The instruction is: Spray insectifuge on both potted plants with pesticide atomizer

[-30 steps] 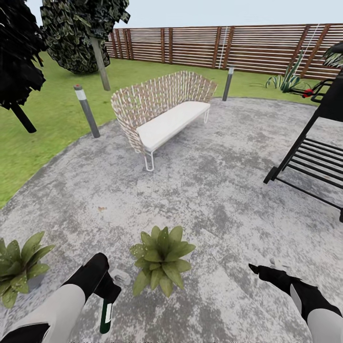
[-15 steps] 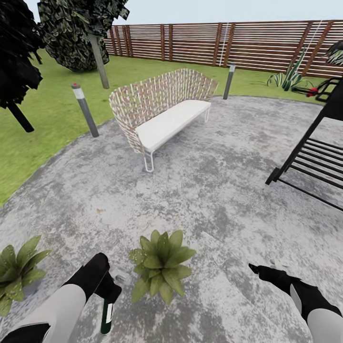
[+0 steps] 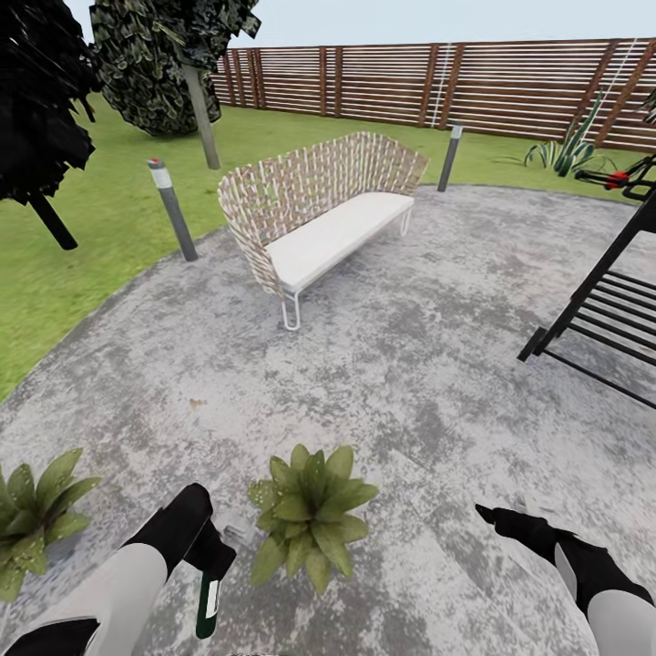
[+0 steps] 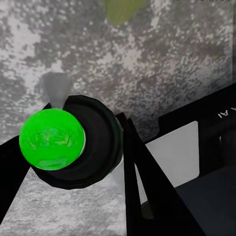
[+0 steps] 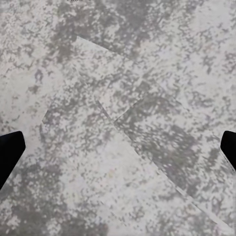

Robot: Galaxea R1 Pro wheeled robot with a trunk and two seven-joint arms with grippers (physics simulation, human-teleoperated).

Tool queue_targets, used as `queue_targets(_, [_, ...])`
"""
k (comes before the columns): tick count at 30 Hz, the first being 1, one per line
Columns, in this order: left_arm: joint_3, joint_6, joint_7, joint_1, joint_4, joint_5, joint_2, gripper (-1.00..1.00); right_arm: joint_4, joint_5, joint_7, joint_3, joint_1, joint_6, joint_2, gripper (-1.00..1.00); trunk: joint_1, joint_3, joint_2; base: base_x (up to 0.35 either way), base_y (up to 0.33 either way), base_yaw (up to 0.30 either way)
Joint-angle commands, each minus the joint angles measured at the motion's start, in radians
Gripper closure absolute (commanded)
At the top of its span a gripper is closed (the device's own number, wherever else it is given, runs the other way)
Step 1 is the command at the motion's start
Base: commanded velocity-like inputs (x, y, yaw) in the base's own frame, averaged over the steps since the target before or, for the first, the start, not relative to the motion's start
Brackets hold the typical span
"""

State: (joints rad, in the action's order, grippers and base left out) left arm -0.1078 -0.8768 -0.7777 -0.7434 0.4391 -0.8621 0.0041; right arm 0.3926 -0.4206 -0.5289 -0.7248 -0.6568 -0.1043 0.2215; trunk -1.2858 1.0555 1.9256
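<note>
My left gripper is shut on the pesticide atomizer, a slim green-and-white sprayer hanging low over the paving. From the left wrist view I look along its dark body to the bright green end, held between the black fingers. One potted plant, a rosette of broad green leaves, sits just right of the atomizer. The other potted plant is at the left edge. My right gripper hovers open over bare paving, nothing in it.
A wicker bench with a white cushion stands ahead on the grey paved patio. Two bollard lights flank it. A black slatted rack stands at right. Lawn, dark trees and a wooden fence lie beyond.
The whole picture has shifted slightly, with the bench and posts sliding right: the camera moved. Both arms keep the same pose, and the atomizer stays in the left gripper.
</note>
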Motion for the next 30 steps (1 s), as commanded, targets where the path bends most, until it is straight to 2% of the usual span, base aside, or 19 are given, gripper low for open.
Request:
queue_targets(1, [-0.007,-0.003,-0.009,-0.001,0.001,-0.011,-0.001,1.00,0.002,-0.004,-0.008,-0.008,-0.001,-0.006,-0.001,-1.00,0.000,0.001,0.000,0.000,-0.103,0.235])
queue_targets(5, [-0.007,-0.004,-0.009,-0.001,0.001,-0.011,-0.001,1.00,0.002,-0.004,-0.008,-0.008,-0.001,-0.006,-0.001,-1.00,0.000,0.001,0.000,0.000,-0.029,0.177])
queue_targets(13, [-0.007,-0.018,-0.009,-0.001,0.001,-0.011,-0.001,1.00,0.002,-0.004,-0.008,-0.008,0.000,-0.006,-0.001,-1.00,0.000,0.001,0.000,0.000,-0.002,0.034])
queue_targets(25, [-0.007,-0.019,-0.009,-0.001,0.001,-0.011,-0.001,1.00,0.002,-0.004,-0.008,-0.008,-0.001,-0.006,-0.001,-1.00,0.000,0.001,0.000,0.000,0.000,0.205])
queue_targets(30, [-0.007,-0.019,-0.009,-0.001,0.001,-0.011,-0.001,1.00,0.002,-0.004,-0.008,-0.008,-0.001,-0.006,-0.001,-1.00,0.000,0.001,0.000,0.000,-0.167,0.018])
